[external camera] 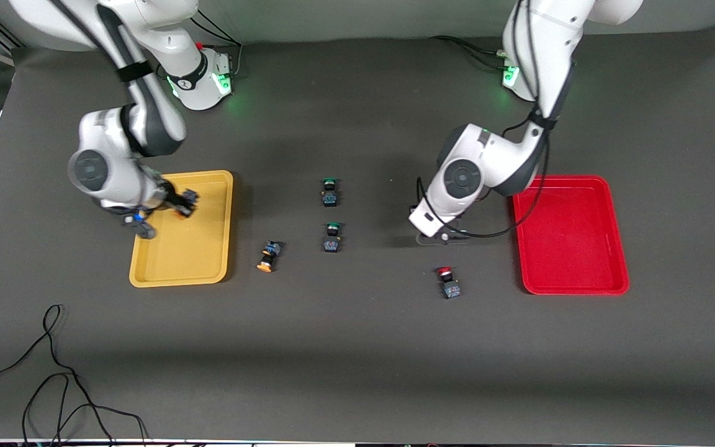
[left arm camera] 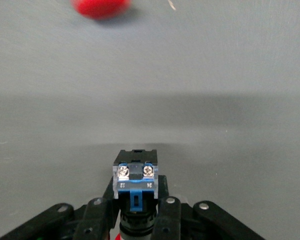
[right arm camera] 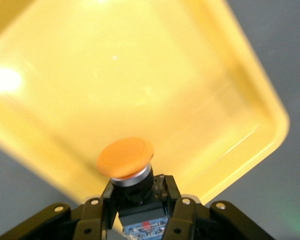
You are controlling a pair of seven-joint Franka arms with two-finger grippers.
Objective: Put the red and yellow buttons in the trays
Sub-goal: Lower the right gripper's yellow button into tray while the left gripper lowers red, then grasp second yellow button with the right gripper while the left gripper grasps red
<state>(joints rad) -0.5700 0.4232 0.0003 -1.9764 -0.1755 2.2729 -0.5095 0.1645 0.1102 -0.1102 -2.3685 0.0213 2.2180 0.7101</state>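
Orange-capped button (right arm camera: 126,159) held over yellow tray (external camera: 208,248); red tray (external camera: 571,242) empty.

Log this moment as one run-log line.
right gripper: holds yellow button over yellow tray | left gripper: grips button on table | red tray: holds nothing

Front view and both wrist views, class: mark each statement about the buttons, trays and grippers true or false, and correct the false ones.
1. The right gripper holds an orange-capped button over the yellow tray. True.
2. The red tray holds two buttons. False: none lie in it.
3. The left gripper is shut on a switch. True.
4. Both green-capped switches lie in the yellow tray. False: they stand on the mat between the trays.
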